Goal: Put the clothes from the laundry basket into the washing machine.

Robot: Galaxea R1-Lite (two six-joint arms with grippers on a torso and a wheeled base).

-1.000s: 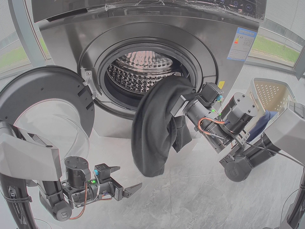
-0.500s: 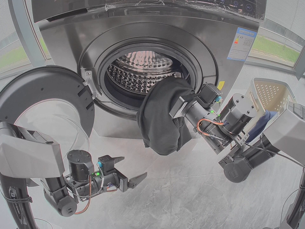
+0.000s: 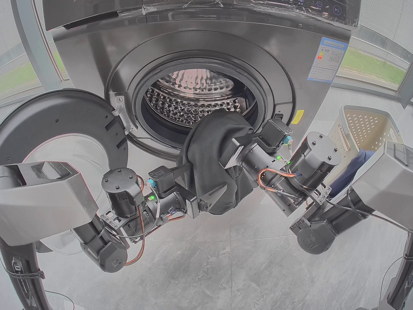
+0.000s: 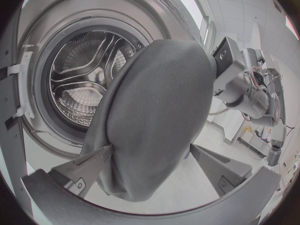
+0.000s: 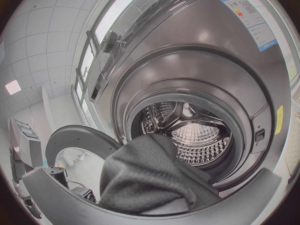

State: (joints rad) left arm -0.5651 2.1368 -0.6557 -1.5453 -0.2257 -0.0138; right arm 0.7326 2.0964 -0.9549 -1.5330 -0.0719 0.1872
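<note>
A black garment hangs bunched in front of the lower rim of the washing machine's open drum. My right gripper is buried under its top fold and holds it up; the cloth hides the fingers. My left gripper sits at the garment's lower part, open. In the left wrist view the garment hangs between its two spread fingers. The beige laundry basket stands on the floor at the right with a blue garment in it.
The washer's round door stands swung open on the left, close to my left arm. Grey tiled floor lies in front of the machine. Windows run behind the washer on both sides.
My left arm has risen from near the floor to the garment, with its open fingers now around the lower part. The garment's long hanging end has gathered upward. The right gripper shifted slightly left.
</note>
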